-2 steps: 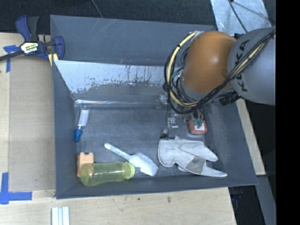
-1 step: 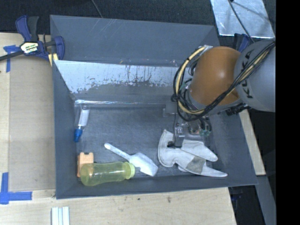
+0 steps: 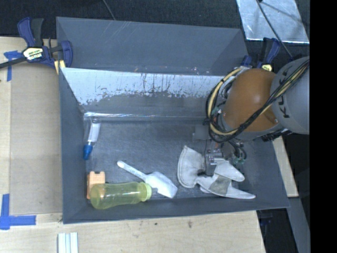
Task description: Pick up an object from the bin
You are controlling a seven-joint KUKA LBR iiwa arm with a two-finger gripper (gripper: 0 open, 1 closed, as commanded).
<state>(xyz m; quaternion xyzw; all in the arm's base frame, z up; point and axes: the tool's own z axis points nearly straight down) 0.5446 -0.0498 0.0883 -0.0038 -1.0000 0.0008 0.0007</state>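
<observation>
The white, soft, crumpled fabric piece (image 3: 188, 168) lies on the floor of the grey metal bin (image 3: 152, 136), in the lower right of the frame, close to the near wall; a rounded, cupped lobe lies at its left; a pointed flap sticks out to the right; a long flat strip trails along its lower edge; the gripper (image 3: 210, 165) covers its middle.

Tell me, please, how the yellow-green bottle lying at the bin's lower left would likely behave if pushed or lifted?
The yellow-green bottle lies on its side and looks round, so a sideways push would probably roll it. It looks translucent and empty, so likely light. Its smooth plastic may slip; the orange block beside its end might check sliding.
</observation>
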